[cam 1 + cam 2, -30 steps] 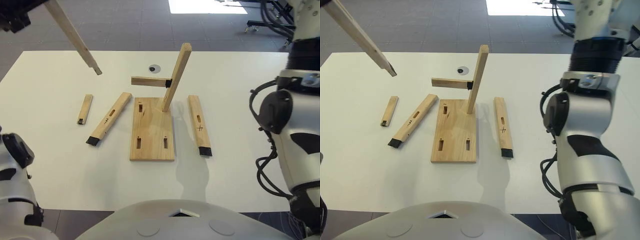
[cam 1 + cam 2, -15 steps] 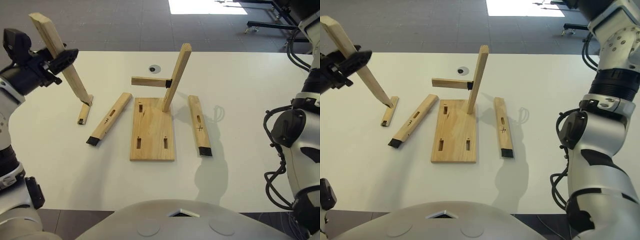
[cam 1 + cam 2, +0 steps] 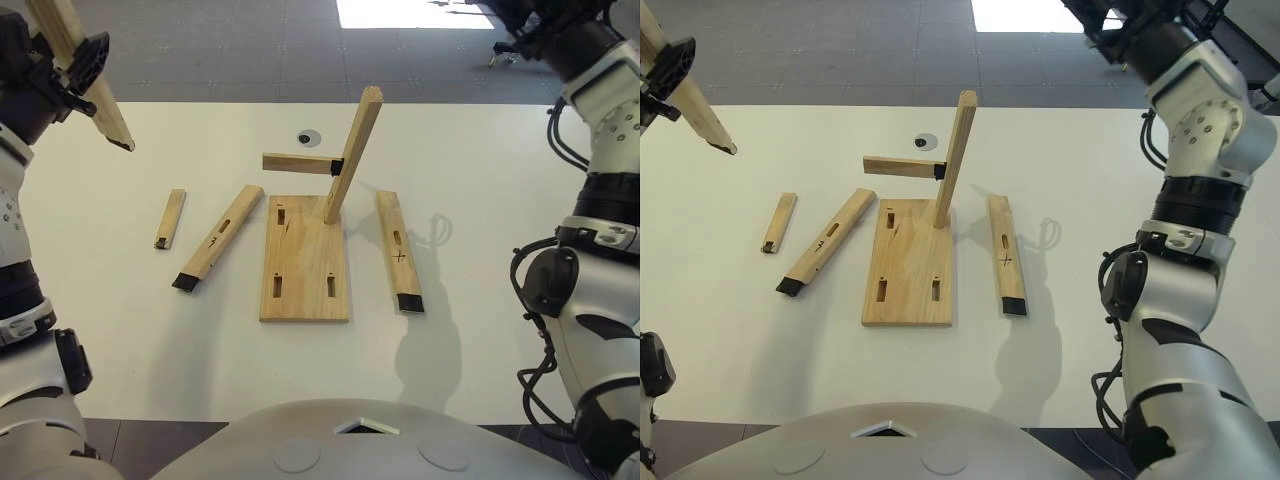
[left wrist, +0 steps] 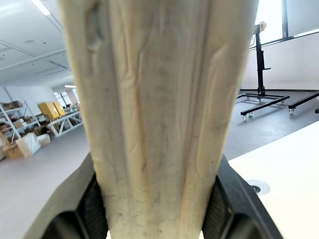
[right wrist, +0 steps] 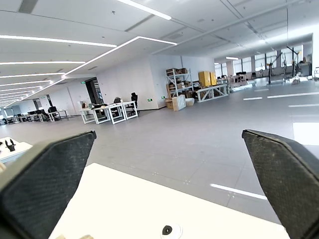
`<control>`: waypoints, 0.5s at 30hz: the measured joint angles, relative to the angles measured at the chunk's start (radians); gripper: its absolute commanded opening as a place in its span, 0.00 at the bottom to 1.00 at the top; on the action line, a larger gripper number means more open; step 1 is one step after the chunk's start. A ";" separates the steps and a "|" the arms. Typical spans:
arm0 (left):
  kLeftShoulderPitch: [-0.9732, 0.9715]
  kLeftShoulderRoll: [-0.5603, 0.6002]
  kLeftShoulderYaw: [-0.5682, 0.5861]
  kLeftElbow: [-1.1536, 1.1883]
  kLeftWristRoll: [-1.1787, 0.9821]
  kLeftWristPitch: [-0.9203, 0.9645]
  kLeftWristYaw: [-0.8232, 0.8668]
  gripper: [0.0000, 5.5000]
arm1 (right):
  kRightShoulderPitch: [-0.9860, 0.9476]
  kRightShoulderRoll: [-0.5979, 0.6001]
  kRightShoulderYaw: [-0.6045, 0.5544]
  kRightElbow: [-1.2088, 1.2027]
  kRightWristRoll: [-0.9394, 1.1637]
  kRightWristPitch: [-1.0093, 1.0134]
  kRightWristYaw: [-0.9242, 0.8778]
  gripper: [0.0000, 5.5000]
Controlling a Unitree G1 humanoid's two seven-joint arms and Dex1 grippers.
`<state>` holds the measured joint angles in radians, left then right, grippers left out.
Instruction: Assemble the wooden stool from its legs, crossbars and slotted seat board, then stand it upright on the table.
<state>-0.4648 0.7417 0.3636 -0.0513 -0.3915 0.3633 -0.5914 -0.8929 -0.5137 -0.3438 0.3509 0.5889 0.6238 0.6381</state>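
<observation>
Well left of the seat board (image 3: 303, 262), the left gripper (image 3: 72, 66) pinches a leg (image 3: 106, 118), its top end cut off; the right gripper (image 5: 169, 149), far right of the board, is spread wide.

You've got the board (image 3: 305, 262) lying flat mid-table (image 3: 500, 200). The upright leg (image 3: 354, 155) stands at its far right corner, with the crossbar (image 3: 298, 163) sticking out left from it. The right leg (image 3: 399, 251) lies just beside the board, the left leg (image 3: 218, 236) on the other side, and the short bar (image 3: 171, 217) further left. Over the far left edge, the left gripper (image 3: 72, 70) holds the raised leg (image 3: 110, 122).
</observation>
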 measured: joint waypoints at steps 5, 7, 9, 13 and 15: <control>0.059 -0.053 0.029 -0.001 -0.122 0.029 -0.061 0.37 | 0.030 0.026 0.001 -0.040 0.009 0.013 -0.030 0.98; 0.080 -0.060 0.041 0.003 -0.169 0.078 -0.072 0.37 | 0.030 0.030 0.002 -0.042 0.009 0.018 -0.033 0.98; 0.115 -0.090 0.068 0.025 -0.246 0.111 -0.109 0.37 | 0.031 0.044 0.013 -0.042 0.009 0.019 -0.036 0.98; 0.209 -0.176 0.156 0.031 -0.395 0.107 -0.185 0.37 | 0.030 0.060 0.039 -0.004 0.008 0.020 -0.021 0.98; 0.223 -0.215 0.208 0.037 -0.529 0.135 -0.246 0.37 | 0.017 0.062 0.054 0.033 0.003 0.019 -0.010 0.98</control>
<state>-0.2419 0.5268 0.5713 -0.0145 -0.9209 0.4983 -0.8370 -0.8758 -0.4516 -0.2894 0.3843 0.5923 0.6430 0.6284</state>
